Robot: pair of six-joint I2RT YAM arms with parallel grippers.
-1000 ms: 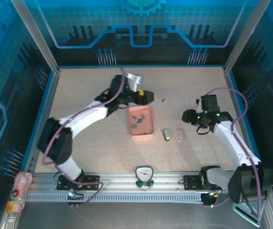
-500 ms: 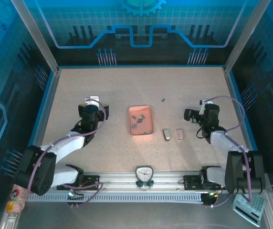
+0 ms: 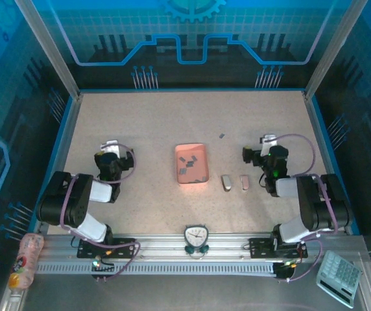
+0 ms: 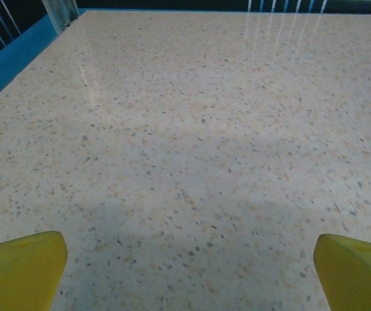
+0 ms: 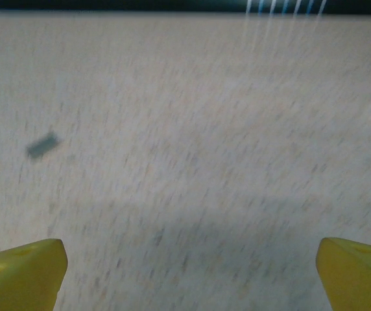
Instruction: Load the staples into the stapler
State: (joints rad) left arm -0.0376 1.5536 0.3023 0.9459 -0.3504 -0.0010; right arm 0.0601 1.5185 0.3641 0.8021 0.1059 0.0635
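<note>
The staples [image 3: 189, 170] lie on the speckled table [image 3: 146, 123] between the left gripper [image 4: 185, 259] and the right gripper [image 5: 189, 259], both spread wide and empty, most of them in the pink tray [image 3: 192, 148] beside two small staplers [image 3: 226, 183], one strip [image 3: 222, 136] alone farther back.

Motion blur smears the loose staple strip [image 5: 43, 144]; those in the pink tray [image 3: 192, 181] are too small to count.

— How many staplers [image 3: 226, 183]?
— Two. And one pink tray [image 3: 202, 154].
— And staples [image 3: 221, 136]?
— One loose strip, plus several in the tray, too small to count exactly.
</note>
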